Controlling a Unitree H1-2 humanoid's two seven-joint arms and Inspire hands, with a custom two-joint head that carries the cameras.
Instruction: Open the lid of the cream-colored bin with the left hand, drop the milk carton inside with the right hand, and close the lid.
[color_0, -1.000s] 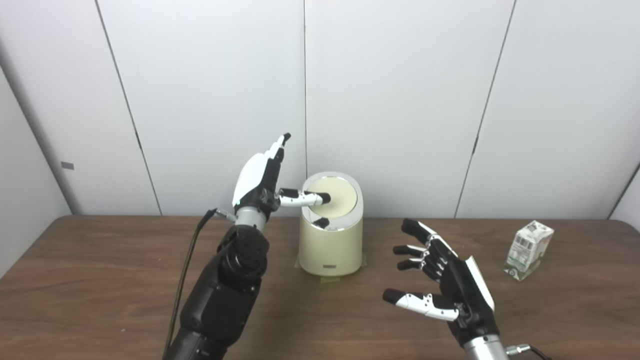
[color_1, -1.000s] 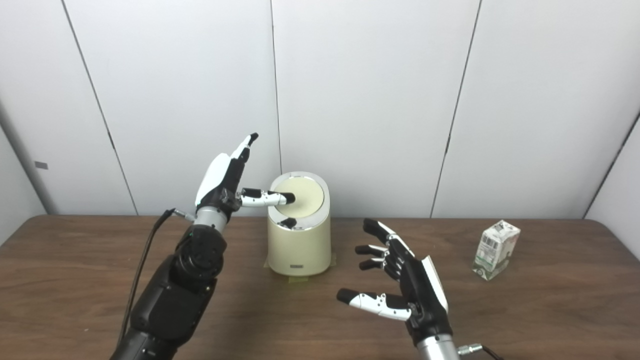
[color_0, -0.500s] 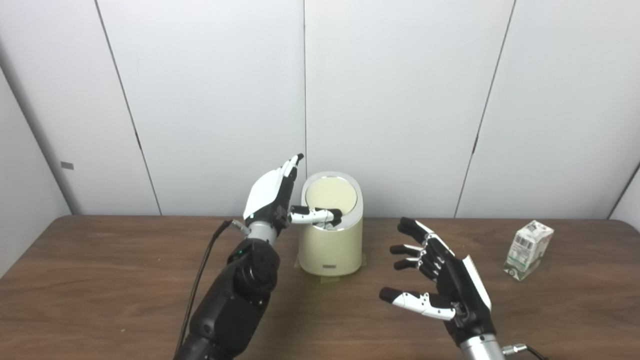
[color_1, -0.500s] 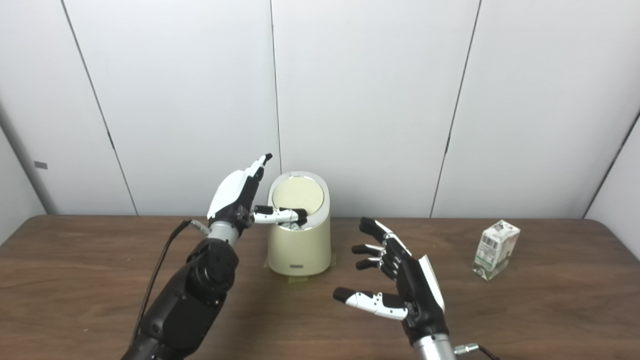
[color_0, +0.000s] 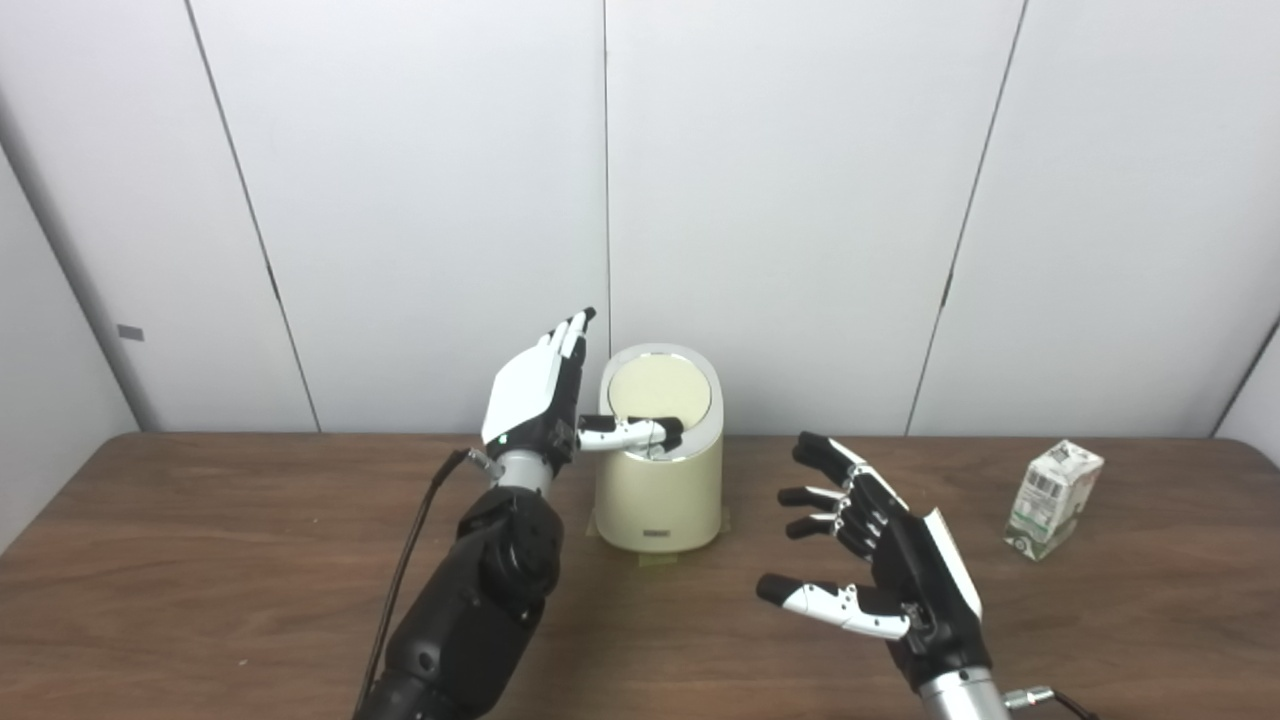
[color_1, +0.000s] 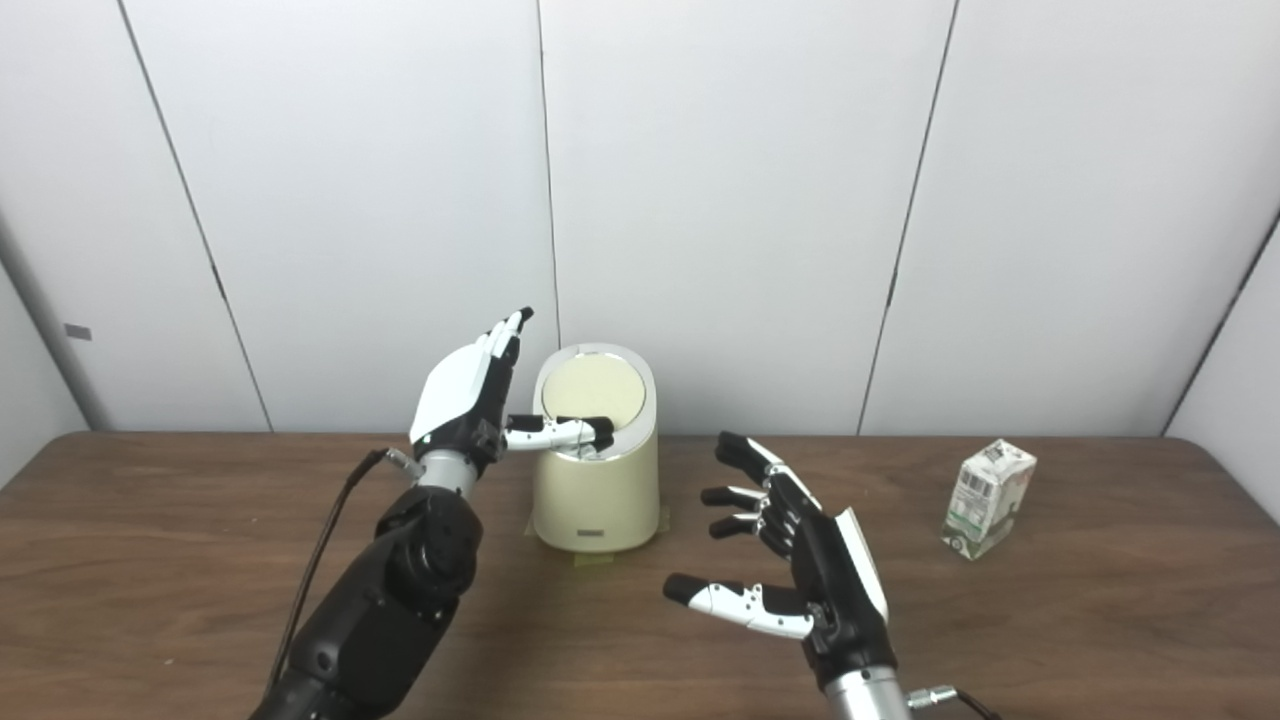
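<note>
The cream-colored bin (color_0: 658, 495) stands on the table near the back wall, its round lid (color_0: 660, 388) down. My left hand (color_0: 535, 395) is raised just left of the bin, open, fingers pointing up. Its thumb (color_0: 630, 433) reaches across onto the lid's front edge, over the grey rim there. The milk carton (color_0: 1053, 498) stands tilted at the far right of the table, untouched. My right hand (color_0: 880, 565) hovers open, fingers spread, in front and to the right of the bin, well left of the carton.
The brown wooden table (color_0: 200, 560) runs the full width of the view, with white wall panels behind it. A black cable (color_0: 405, 570) hangs from my left wrist. Green tape marks (color_0: 655, 560) sit under the bin's base.
My left hand has come down and moved right toward the bin, and its thumb has dropped from over the lid's middle to the front edge. The right hand has shifted slightly left.
</note>
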